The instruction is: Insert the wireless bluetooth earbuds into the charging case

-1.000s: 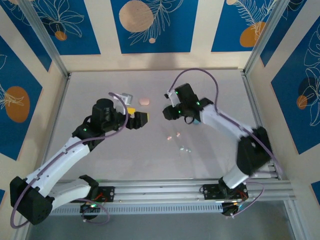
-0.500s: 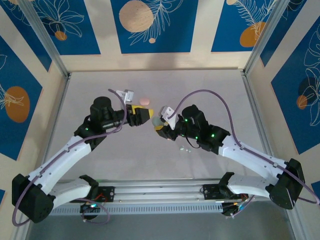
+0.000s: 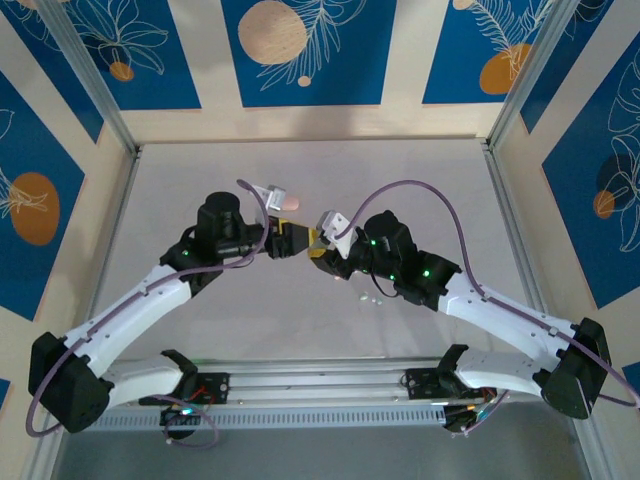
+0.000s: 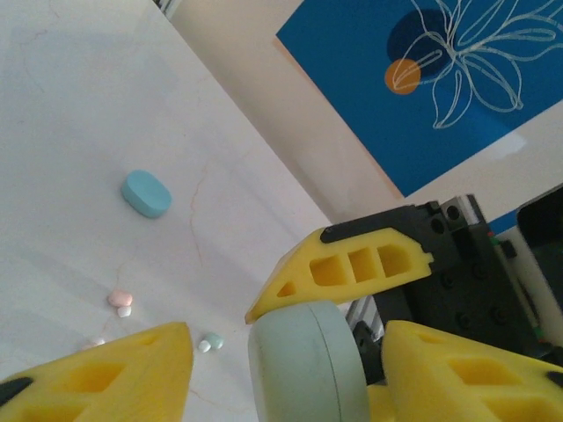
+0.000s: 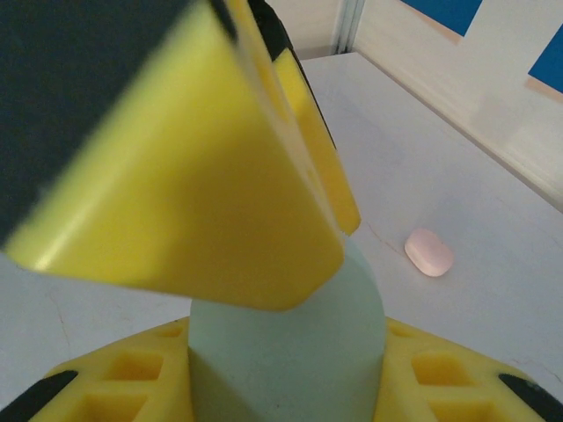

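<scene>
Handover, mint case: right gripper clamps it aloft; left gripper now flanks it, jaws narrowing, one side not yet touching. Earbuds lie loose on table, uninserted.

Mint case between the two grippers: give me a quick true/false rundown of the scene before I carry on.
The right gripper is shut on the mint case. True.
The left gripper is clamped tight on it. False: its jaws straddle the case with a gap on one side.
The pink case is held too. False: it lies on the table.
The blue case lies on the table. True.
Loose earbuds lie on the table. True.
</scene>
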{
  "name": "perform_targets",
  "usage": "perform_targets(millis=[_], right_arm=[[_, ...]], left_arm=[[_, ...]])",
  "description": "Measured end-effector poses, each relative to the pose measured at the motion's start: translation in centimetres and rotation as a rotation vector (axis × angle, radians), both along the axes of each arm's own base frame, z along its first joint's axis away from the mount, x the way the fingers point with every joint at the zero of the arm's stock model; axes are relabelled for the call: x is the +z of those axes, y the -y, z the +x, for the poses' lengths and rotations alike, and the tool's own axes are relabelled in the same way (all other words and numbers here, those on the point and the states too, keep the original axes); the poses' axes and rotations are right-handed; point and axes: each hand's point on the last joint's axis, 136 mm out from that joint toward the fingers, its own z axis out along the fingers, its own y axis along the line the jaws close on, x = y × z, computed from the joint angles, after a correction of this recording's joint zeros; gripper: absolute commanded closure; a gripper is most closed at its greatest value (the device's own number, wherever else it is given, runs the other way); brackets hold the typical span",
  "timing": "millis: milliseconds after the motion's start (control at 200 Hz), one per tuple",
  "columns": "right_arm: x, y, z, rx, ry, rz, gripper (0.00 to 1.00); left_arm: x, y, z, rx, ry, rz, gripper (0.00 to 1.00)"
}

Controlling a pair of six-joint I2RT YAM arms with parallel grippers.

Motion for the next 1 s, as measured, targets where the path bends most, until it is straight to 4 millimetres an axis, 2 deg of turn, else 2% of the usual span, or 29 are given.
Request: perform_targets(millis=[170, 385, 500, 595, 725, 880, 1000], right_arm=[[0.0, 0.0, 0.0, -0.002, 0.003, 0.001, 0.65], [-0.2, 0.1, 0.2, -0.011, 0.012, -0.017, 0.60], [-0.1, 0.2, 0.3, -0.016, 0.025, -0.024, 0.50], [0.3, 0.5, 0.2, -0.023, 0.058, -0.004, 0.43], [0.8, 2.1, -0.6, -0.011, 0.162, 0.076, 0.35], [-0.7, 3.2, -0.7, 0.003, 0.206, 0.107, 0.35], [0.5, 3.5, -0.1, 0.000, 0.230, 0.157, 0.35]], left_arm=[[-0.5, 0.5, -0.3, -0.021, -0.005, 0.016, 0.50], [-0.6, 0.9, -0.5, -0.038, -0.011, 0.018, 0.74], [-0.6, 0.9, -0.4, -0.017, -0.037, 0.010, 0.83], [-0.1, 0.6, -0.1, 0.022, -0.056, -0.015, 0.83], [0.3, -0.1, 0.3, 0.107, -0.116, -0.111, 0.83], [0.6, -0.1, 0.6, 0.143, -0.214, -0.211, 0.84], [1.8, 0.0, 0.7, 0.148, -0.244, -0.271, 0.84]])
